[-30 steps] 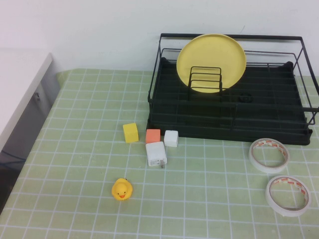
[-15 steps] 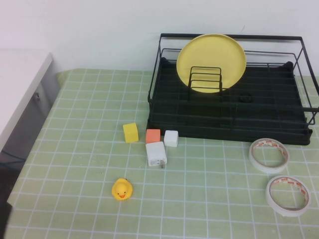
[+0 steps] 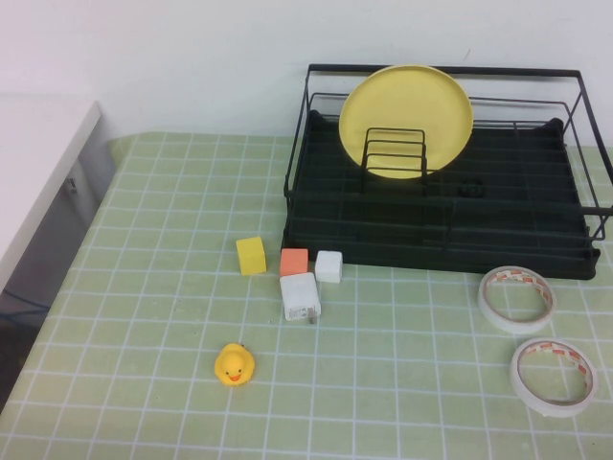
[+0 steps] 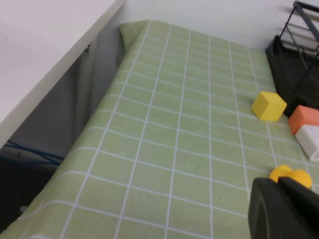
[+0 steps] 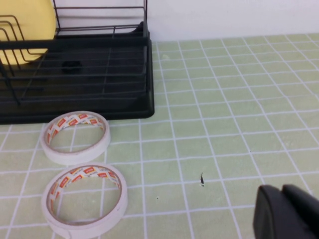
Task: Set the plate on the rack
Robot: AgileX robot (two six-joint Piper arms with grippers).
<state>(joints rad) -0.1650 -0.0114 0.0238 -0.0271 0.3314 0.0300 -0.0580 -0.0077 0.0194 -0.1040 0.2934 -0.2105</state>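
The pale-yellow plate [image 3: 406, 110] stands upright on edge in the black wire rack [image 3: 536, 220], leaning behind the upright dividers at the rack's back left. The plate's edge [image 5: 25, 30] and the rack [image 5: 99, 94] also show in the right wrist view. Neither gripper shows in the high view. My left gripper [image 4: 281, 186] is shut and empty, well above the mat near the table's left side. My right gripper [image 5: 284, 191] is shut and empty, over the mat to the right of the tape rolls.
Two tape rolls [image 3: 517, 298] [image 3: 553, 376] lie in front of the rack's right end. A yellow cube [image 3: 251, 255], orange cube [image 3: 294, 262], white cube [image 3: 329, 266], white charger [image 3: 300, 297] and rubber duck [image 3: 234, 365] sit front left. A white counter [image 3: 38, 163] borders the left.
A dark shape that showed at the bottom-left corner of the high view half a second ago is gone. The plate, rack and small objects have not moved.
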